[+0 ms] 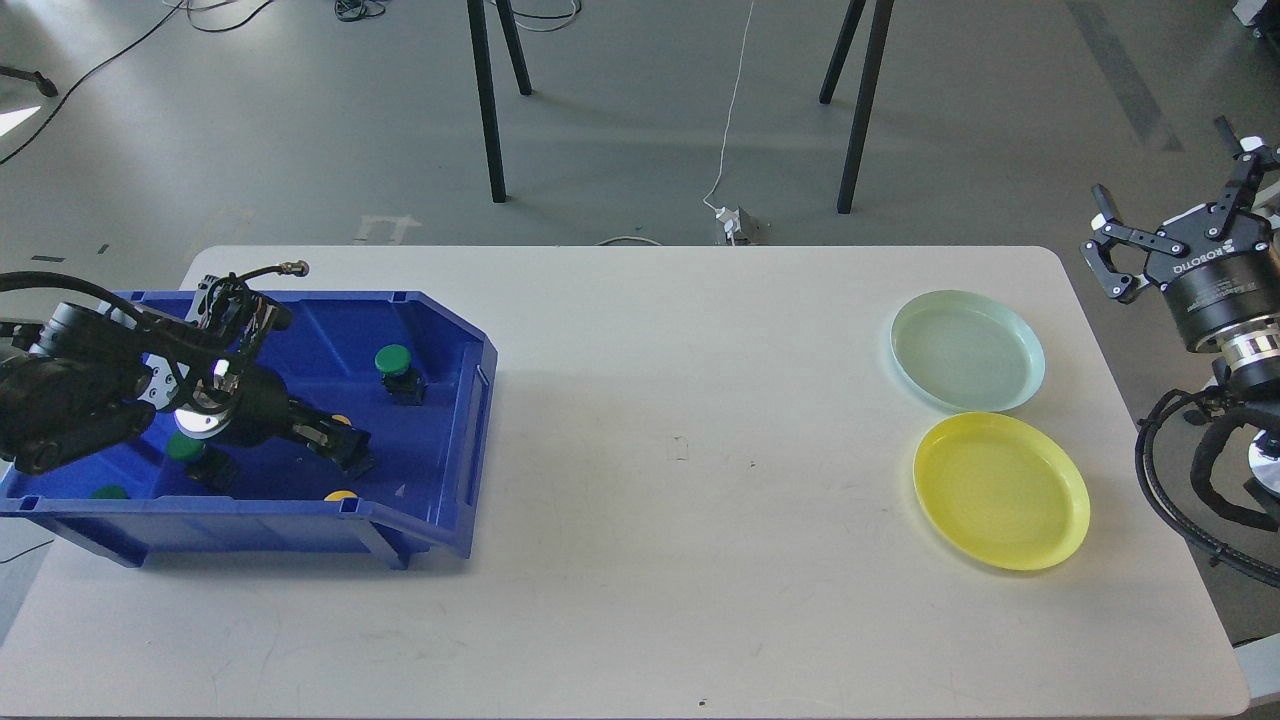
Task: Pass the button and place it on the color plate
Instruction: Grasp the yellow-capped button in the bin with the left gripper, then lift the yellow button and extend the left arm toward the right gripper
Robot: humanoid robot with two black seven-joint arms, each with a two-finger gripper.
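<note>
Blue plastic bin (455,420) on the left end of the counter (640,450) is where all the buttons are sitting, so we're judging this as early days: nothing's on either plate yet. Our left gripper (345,447) is reaching down inside the bin, close to a yellow-topped button (341,420), but the fingers are dark and bunched against it, so we can't tell if they're clamped or loose. A green button (394,362) is standing further back on its black base, another green one (183,446) is peeking from under the arm, and more caps are showing along the front wall.

Our right gripper (1170,215) is waiting off the right edge, fingers spread wide, carrying nothing. Both plates are looking smooth and shallow: pale green plate (968,350), glossy yellow plate (1001,490). Lifting, handoff and placing are all left.
</note>
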